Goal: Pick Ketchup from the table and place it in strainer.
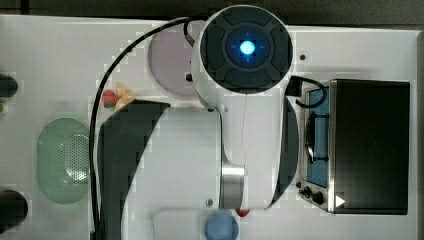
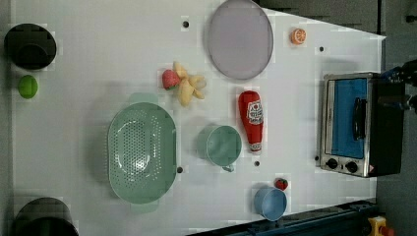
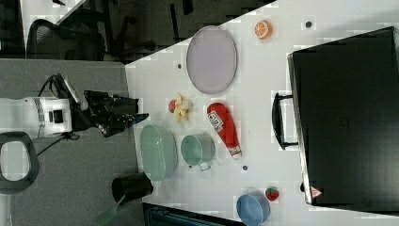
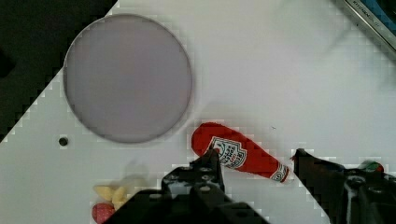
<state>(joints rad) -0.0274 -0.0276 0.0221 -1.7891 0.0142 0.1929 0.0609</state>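
The ketchup (image 2: 252, 120) is a red squeeze bottle with a white cap, lying on its side on the white table between the green cup (image 2: 222, 145) and the toaster oven (image 2: 354, 125). The wrist view shows the ketchup (image 4: 240, 154) on the table below, between my two dark fingers (image 4: 210, 165). My gripper (image 4: 256, 156) is open and holds nothing. In the right view the gripper (image 3: 139, 116) hangs well clear of the table, with the ketchup (image 3: 225, 128) lying far from it. The strainer (image 2: 141, 152), a pale green oval basket with a dotted bottom, stands with nothing in it.
A grey-lilac plate (image 2: 239, 38) lies near the bottle's base. Bananas (image 2: 189, 87) and a strawberry (image 2: 169, 78) sit beside the strainer. A blue cup (image 2: 270, 202), another strawberry (image 2: 281, 184), an orange slice (image 2: 297, 36) and two black cups (image 2: 29, 45) are spread around the table.
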